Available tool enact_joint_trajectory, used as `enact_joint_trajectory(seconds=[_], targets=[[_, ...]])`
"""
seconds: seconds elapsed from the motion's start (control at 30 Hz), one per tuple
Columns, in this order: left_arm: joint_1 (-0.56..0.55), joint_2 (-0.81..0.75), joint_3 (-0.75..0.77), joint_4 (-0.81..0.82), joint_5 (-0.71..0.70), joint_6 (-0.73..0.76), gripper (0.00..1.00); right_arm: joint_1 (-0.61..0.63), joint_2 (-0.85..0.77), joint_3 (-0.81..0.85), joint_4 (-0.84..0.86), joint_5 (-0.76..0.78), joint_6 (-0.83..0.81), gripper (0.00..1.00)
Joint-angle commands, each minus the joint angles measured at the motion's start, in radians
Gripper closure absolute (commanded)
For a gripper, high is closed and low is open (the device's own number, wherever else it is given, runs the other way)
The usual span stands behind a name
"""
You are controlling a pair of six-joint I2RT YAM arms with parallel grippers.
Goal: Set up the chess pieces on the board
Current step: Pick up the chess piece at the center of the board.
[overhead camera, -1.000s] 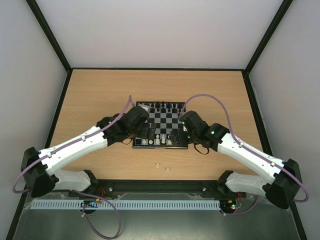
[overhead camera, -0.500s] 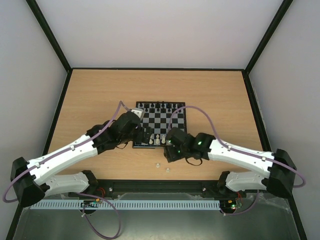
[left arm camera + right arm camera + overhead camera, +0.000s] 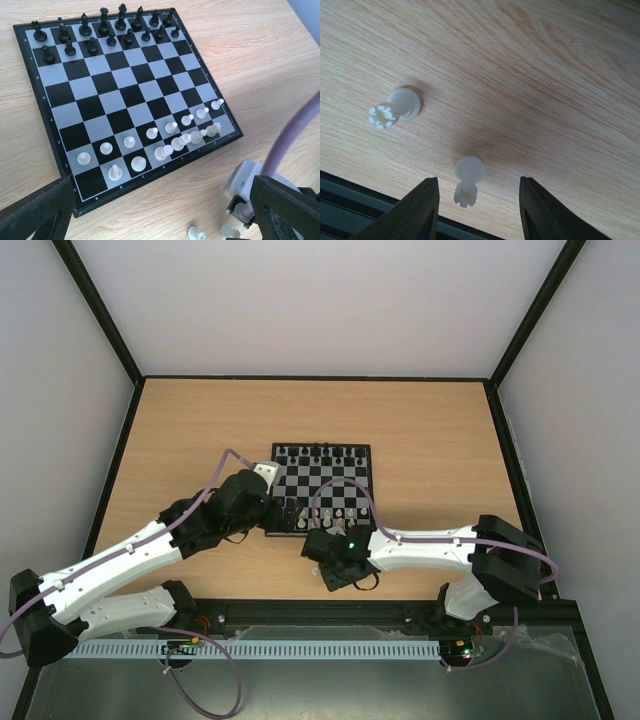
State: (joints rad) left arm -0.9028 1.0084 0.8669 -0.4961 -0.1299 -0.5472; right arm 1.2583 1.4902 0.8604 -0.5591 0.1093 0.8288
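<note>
The board (image 3: 322,480) (image 3: 125,100) lies mid-table. Black chess pieces (image 3: 100,30) fill its far two rows, white ones (image 3: 172,135) its near rows. Several white pieces near the front right corner stand apart from each other. Two loose white pieces (image 3: 395,107) (image 3: 468,179) stand on the wood in front of the board. My right gripper (image 3: 480,212) (image 3: 333,575) hangs over the nearer one, which sits between the fingers with a gap on each side. The arm hides one of them in the top view. My left gripper (image 3: 160,220) (image 3: 290,512) is wide open and empty at the board's near left corner.
The table's black front rail (image 3: 365,200) runs just in front of the loose pieces. In the left wrist view my right gripper's body and purple cable (image 3: 290,135) stand at the lower right. Bare wood (image 3: 200,430) surrounds the board.
My right arm swung from the board's front right corner down to the table in front of the board, and its jaws narrowed around a loose white piece. The left arm drew back slightly.
</note>
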Motion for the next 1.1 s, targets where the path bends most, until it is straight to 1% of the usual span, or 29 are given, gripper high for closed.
enact_joint_trajectory(seconds=[0.0,0.13,0.33,0.8,1.07], targets=[[0.006,-0.019,-0.004,0.029,0.021,0.012,0.01,0.009,0.039,0.04,-0.057,0.003,0.025,0.58],[0.006,-0.023,-0.008,0.028,0.017,0.009,0.01,0.01,0.051,0.048,-0.055,-0.002,0.014,0.64],[0.006,-0.022,-0.011,0.024,0.012,0.004,0.01,0.009,0.061,0.042,-0.051,-0.012,0.001,0.77],[0.006,-0.014,-0.014,0.022,0.018,0.005,0.01,0.009,0.074,0.029,-0.056,-0.033,-0.003,0.81],[0.006,-0.013,-0.012,0.019,0.021,0.007,0.01,0.009,0.083,0.041,-0.062,-0.016,-0.004,0.94]])
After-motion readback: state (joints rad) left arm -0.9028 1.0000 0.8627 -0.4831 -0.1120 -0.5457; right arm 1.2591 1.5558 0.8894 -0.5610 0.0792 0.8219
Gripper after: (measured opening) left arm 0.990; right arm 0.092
